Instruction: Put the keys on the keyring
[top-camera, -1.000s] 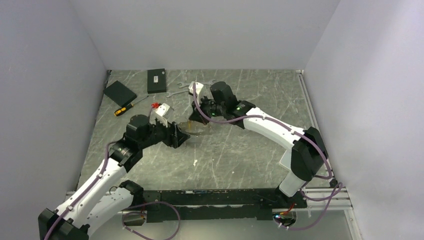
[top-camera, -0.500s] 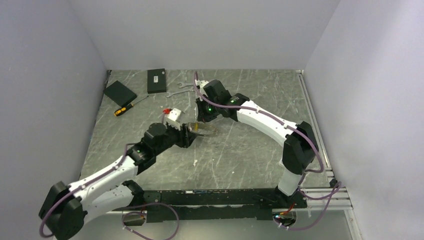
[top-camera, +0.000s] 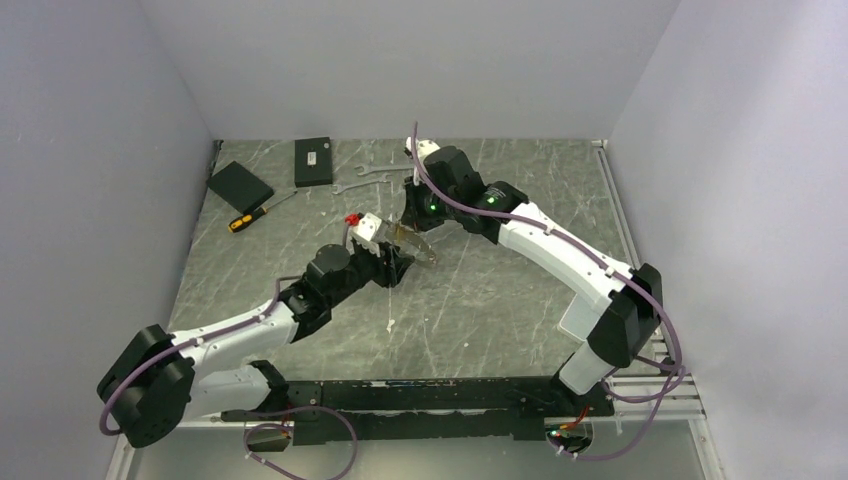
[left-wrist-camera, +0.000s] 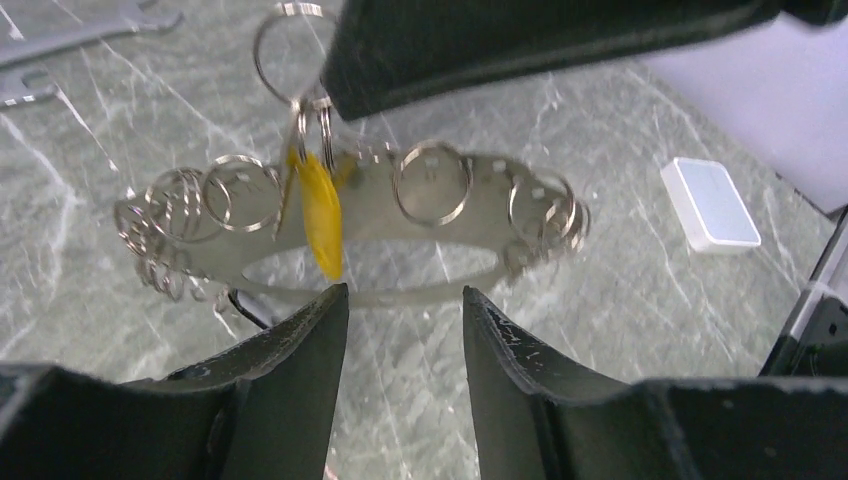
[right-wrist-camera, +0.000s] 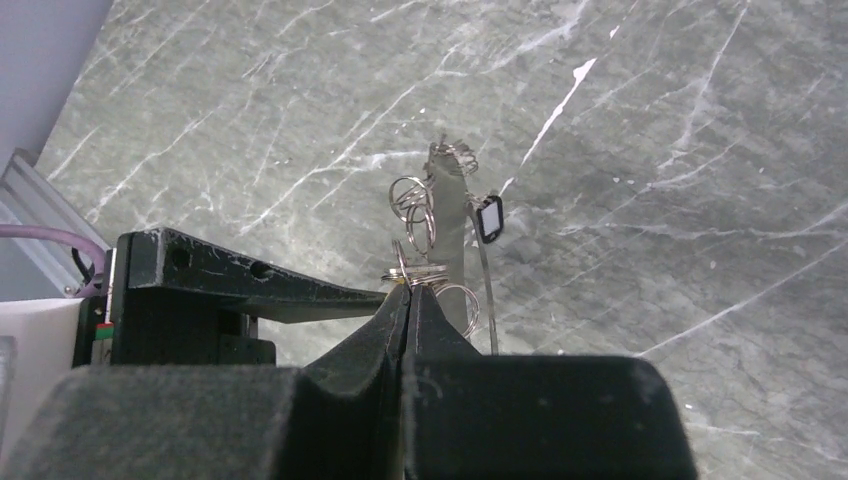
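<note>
The keyring (left-wrist-camera: 440, 292) is a large flat silvery loop with several small split rings on its rim; it also shows in the top view (top-camera: 418, 248) and edge-on in the right wrist view (right-wrist-camera: 452, 225). A brass-yellow key (left-wrist-camera: 321, 213) hangs in front of the loop from small split rings (left-wrist-camera: 312, 105). My right gripper (right-wrist-camera: 408, 285) is shut on those small rings above the loop (top-camera: 411, 216). My left gripper (left-wrist-camera: 405, 298) is open; the loop's near rim lies just past its fingertips (left-wrist-camera: 322, 310). A small dark tag (right-wrist-camera: 489, 218) hangs on the loop.
Two long silver wrenches (top-camera: 366, 176) lie at the back, also at the top left of the left wrist view (left-wrist-camera: 80, 30). A black box (top-camera: 313, 161), a black pad (top-camera: 240, 184) and a screwdriver (top-camera: 252, 213) sit at the back left. A small white block (left-wrist-camera: 710, 203) lies on the table.
Both grippers and the keyring have shifted to the right. The left arm has stretched out further toward the middle; the right gripper has drawn back and right.
</note>
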